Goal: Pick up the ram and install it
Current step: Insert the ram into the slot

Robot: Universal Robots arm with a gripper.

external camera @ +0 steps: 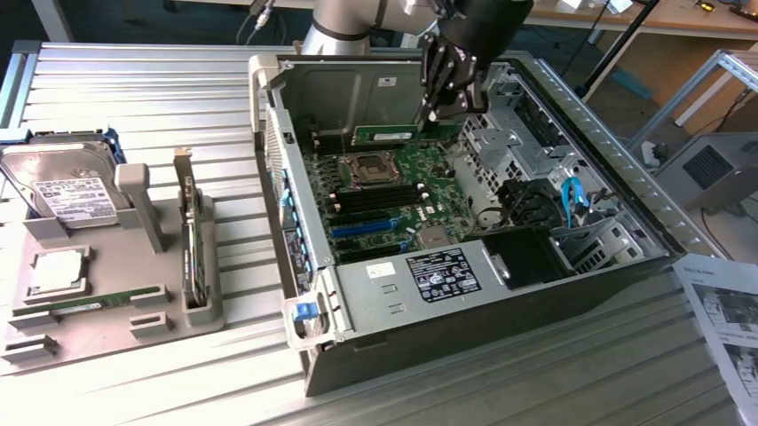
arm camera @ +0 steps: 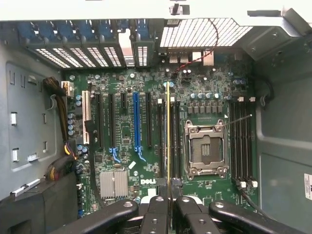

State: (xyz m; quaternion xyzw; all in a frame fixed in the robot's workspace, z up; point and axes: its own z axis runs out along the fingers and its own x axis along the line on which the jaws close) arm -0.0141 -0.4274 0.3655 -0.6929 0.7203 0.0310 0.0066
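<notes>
Green, thin and stiff, the ram (external camera: 385,135) hangs just above the motherboard (arm camera: 129,146) inside the open computer case (external camera: 355,306). The gripper (external camera: 441,115) holds it, fingers (arm camera: 155,214) narrowed onto it. It looks light but fragile and is best held by its edges. Its long axis lies level, pointing to the exterior view's left, parallel to the black slots (arm camera: 175,136).

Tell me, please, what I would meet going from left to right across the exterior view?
Hard drive → upright expansion card → open computer case → printed paper sheet.
</notes>
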